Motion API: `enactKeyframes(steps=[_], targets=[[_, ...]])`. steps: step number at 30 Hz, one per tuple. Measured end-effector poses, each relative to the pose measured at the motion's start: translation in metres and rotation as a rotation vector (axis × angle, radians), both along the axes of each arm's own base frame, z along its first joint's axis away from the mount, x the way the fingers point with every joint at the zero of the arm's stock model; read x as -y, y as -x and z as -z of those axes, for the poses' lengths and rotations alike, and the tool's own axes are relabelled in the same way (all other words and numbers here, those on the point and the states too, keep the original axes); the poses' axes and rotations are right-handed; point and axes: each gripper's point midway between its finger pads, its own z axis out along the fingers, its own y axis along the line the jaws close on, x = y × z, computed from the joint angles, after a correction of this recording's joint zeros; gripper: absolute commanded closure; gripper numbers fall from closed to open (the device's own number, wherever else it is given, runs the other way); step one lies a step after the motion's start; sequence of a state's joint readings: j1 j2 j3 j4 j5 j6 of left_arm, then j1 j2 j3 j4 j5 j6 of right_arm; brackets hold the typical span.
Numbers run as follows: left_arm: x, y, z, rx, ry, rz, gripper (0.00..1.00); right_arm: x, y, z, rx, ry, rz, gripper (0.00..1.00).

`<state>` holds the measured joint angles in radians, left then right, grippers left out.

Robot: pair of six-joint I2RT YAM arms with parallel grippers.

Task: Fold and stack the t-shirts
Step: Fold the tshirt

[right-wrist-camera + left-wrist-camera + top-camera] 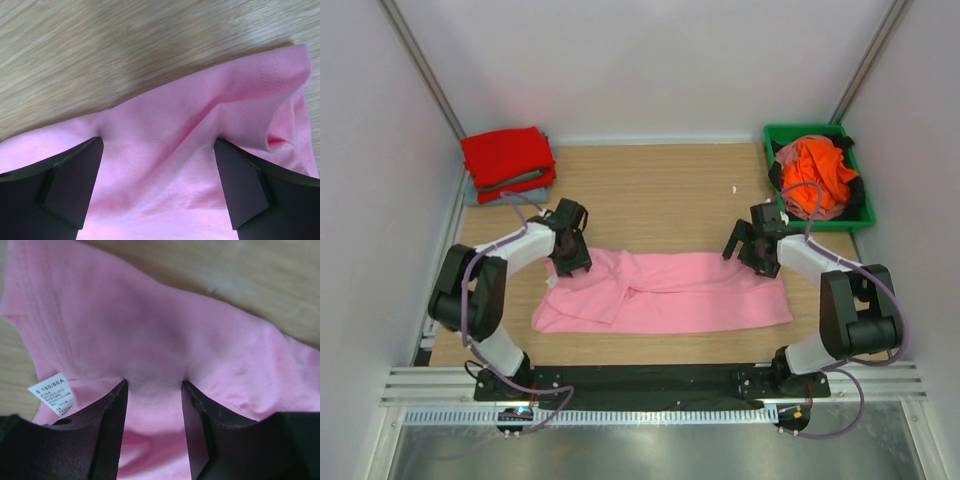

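Left gripper (570, 262), jaws part-open, and right gripper (745, 252), jaws wide, each straddle the far edge of the pink t-shirt (670, 295), which lies lengthwise left to right across the table (650, 190), one end beneath each arm.

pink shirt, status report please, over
Left gripper partly open, right gripper wide open, both down on far edge of pink shirt. Shirt lying flat, not lifted. Red shirt and bin well clear.
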<state>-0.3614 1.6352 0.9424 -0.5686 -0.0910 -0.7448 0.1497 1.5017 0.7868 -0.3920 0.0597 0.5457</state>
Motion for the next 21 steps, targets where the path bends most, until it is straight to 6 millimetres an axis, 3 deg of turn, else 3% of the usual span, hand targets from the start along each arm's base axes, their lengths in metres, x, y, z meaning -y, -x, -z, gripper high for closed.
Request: enactKeyframes(steps=[6, 10, 12, 13, 16, 19, 21], targets=[[0.023, -0.069, -0.002, 0.046, 0.007, 0.004, 0.53, -0.015, -0.004, -0.005, 0.092, -0.092, 0.02, 0.0], [0.046, -0.137, -0.006, 0.082, 0.006, 0.015, 0.53, -0.063, 0.007, -0.011, 0.186, -0.229, -0.008, 0.0], [0.064, -0.186, -0.012, 0.135, 0.02, 0.028, 0.53, -0.095, 0.022, -0.016, 0.196, -0.312, -0.039, 0.0], [0.074, -0.209, -0.015, 0.162, 0.033, 0.037, 0.53, -0.123, 0.039, -0.018, 0.185, -0.35, -0.097, 0.0], [0.112, -0.277, -0.023, 0.27, 0.132, 0.098, 0.52, -0.174, 0.085, -0.02, 0.107, -0.433, -0.192, 0.0], [0.143, -0.304, -0.03, 0.337, 0.246, 0.172, 0.44, -0.206, 0.127, -0.022, 0.02, -0.452, -0.27, 0.0], [0.157, -0.298, -0.032, 0.325, 0.31, 0.221, 0.34, -0.218, 0.147, -0.028, -0.022, -0.431, -0.321, 0.0]])
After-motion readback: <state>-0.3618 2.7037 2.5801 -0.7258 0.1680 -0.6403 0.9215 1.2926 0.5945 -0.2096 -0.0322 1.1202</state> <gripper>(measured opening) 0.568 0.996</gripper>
